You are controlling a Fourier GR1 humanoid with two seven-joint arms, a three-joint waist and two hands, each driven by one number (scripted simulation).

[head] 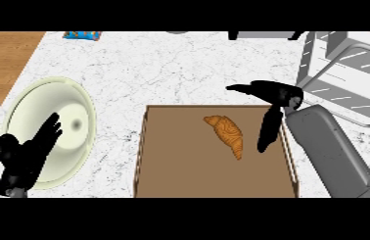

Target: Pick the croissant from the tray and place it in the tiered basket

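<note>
White marble counter fills the frame; croissant (pixel 226 134) lies mid-tray (pixel 173 175), right hand (pixel 278 104) spread just right of it may nudge it aside, left hand (pixel 25 153) resting open lower left.

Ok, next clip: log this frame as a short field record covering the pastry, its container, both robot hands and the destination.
pastry: golden-brown croissant, lying in the tray, ungrasped
container: flat brown cardboard tray on the white marble counter
right robot hand: open, fingers pointing down just right of the croissant
left robot hand: open, resting over the pale round plate
destination: grey wire tiered basket, upper right, no croissant in it
</note>
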